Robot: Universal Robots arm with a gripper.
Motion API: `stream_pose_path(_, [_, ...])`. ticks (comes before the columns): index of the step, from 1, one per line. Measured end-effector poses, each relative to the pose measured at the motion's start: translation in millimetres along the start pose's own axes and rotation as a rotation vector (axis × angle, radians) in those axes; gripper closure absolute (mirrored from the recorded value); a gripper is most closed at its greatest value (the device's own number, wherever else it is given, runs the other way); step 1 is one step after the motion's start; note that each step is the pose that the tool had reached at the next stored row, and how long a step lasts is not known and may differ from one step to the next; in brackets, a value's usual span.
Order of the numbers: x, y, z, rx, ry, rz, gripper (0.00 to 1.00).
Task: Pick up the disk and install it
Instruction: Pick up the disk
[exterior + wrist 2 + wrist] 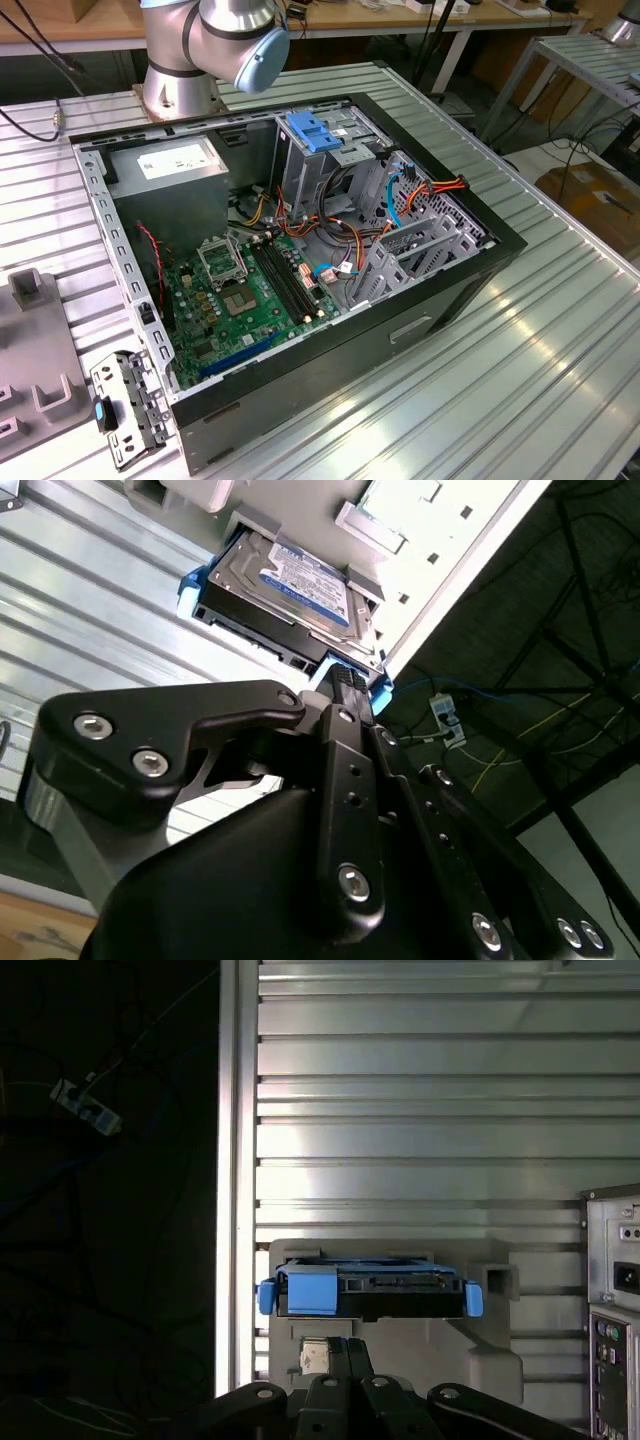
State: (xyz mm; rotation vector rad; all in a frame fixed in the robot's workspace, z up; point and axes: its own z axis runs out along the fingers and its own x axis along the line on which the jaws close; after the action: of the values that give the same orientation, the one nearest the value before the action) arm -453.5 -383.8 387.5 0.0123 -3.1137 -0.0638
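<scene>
Gripper (347, 1345): jaws drawn together, not gripping the disk (370, 1290). It sits just short of the disk's near edge, and in the second wrist view its tip overlaps that edge.

Ribbed aluminium table (520, 330): carries everything.

Open black computer case (440, 290): middle of the exterior view, lying on its side with the interior facing up. Its rear panel also shows in the first wrist view.

Robot arm (215, 35): top centre of the exterior view, base on the table just behind the case.

Grey power supply (170, 165): inside the case, upper left corner, white sticker on top.

Green motherboard (250, 300): case floor, lower left of centre.

Grey moulded fixture (30, 330): on the table at the exterior view's left, apart from the case.

Disk: hard drive with a white and blue label, blue carrier rails on its sides. It stands upright in a grey holder (440, 1355) on the table, close to the table's edge.

Metal bracket with a blue clip (125, 405): lower left of the exterior view, just beside the case corner.

Bare blue plastic bracket (312, 132): on top of the drive cage, upper centre of the case.
</scene>
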Motion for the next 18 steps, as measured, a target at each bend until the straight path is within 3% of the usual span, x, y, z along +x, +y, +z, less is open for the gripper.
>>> stream_pose_path(18, [0.0,0.0,0.0,0.0049,0.0075,-0.181,0.89])
